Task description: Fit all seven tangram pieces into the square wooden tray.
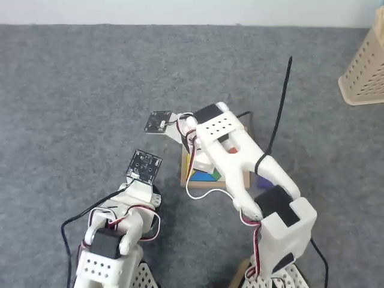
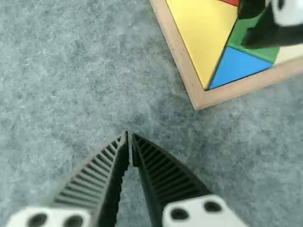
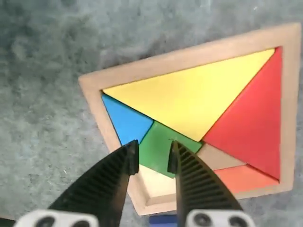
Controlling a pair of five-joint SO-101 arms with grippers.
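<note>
Square wooden tray [image 1: 183, 171] at the centre of the high view, resting on a grey felt-like mat [image 1: 72, 90] that covers the table; a pale strip of wall [image 1: 180, 11] runs along the top edge. At lower left stands the left arm [image 1: 114, 240], folded short of the tray. In its wrist view the left gripper [image 2: 129, 137] hangs over bare mat with its ribbed fingers [image 2: 102, 175] closed together on nothing, the nearest tray corner a little way ahead. At centre the right arm [image 1: 240, 162] stretches across the tray and hides most of it; the left rim and slivers of colour are exposed. In the right wrist view the right gripper [image 3: 152, 145] hovers over the tray, fingers [image 3: 196, 184] apart, with the green piece [image 3: 158, 151] lying in the tray between the tips. Around it, left to right, lie the blue triangle [image 3: 124, 122], the large yellow triangle [image 3: 189, 99], a tan patch [image 3: 215, 157], an orange piece [image 3: 241, 178] and the large red triangle [image 3: 253, 120]. A pale patch [image 3: 156, 183] fills the corner beside the green piece. Whether the tan and pale patches are pieces or bare floor cannot be told. A dark blue sliver [image 3: 163, 220] lies just outside the rim. Further right a black cable [image 1: 281, 102] rises beside the arm, and a beige perforated basket [image 1: 366, 66] stands at upper right.
</note>
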